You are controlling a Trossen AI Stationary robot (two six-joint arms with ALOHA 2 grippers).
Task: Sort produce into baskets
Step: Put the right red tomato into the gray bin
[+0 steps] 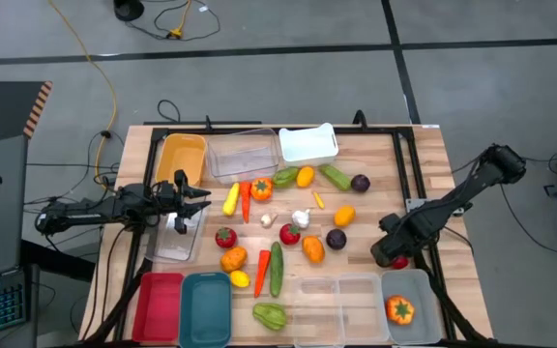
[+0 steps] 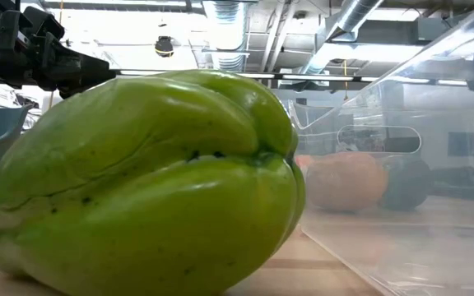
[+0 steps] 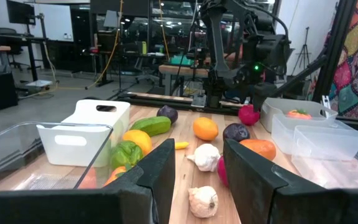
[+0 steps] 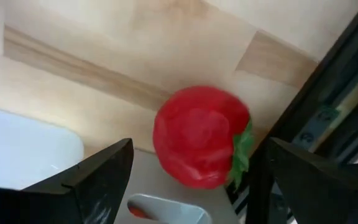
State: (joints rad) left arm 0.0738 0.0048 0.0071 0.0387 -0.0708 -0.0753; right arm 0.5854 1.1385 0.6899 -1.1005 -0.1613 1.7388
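Observation:
Toy produce (image 1: 288, 232) lies scattered on the wooden table's middle: carrots, corn, cucumbers, garlic, tomatoes, oranges and dark purple fruits. A green pepper (image 1: 270, 315) lies at the near edge and fills the low view (image 2: 138, 181). My right gripper (image 1: 395, 255) is open, its fingers on either side of a red strawberry-like fruit (image 4: 199, 137) without touching it. The fruit lies on the table beside the pale grey basket (image 1: 406, 286). My left gripper (image 3: 197, 186) is open and empty at the table's left, above a clear basket (image 1: 177, 240), pointing toward the produce.
Orange (image 1: 182, 157), clear (image 1: 242, 155) and white (image 1: 308, 144) baskets stand along the far edge. Red (image 1: 158, 307), teal (image 1: 206, 307) and clear (image 1: 341, 304) baskets stand along the near edge. The pale grey basket holds an orange-red bell pepper (image 1: 399, 309). A black frame rail (image 4: 328, 106) runs beside the red fruit.

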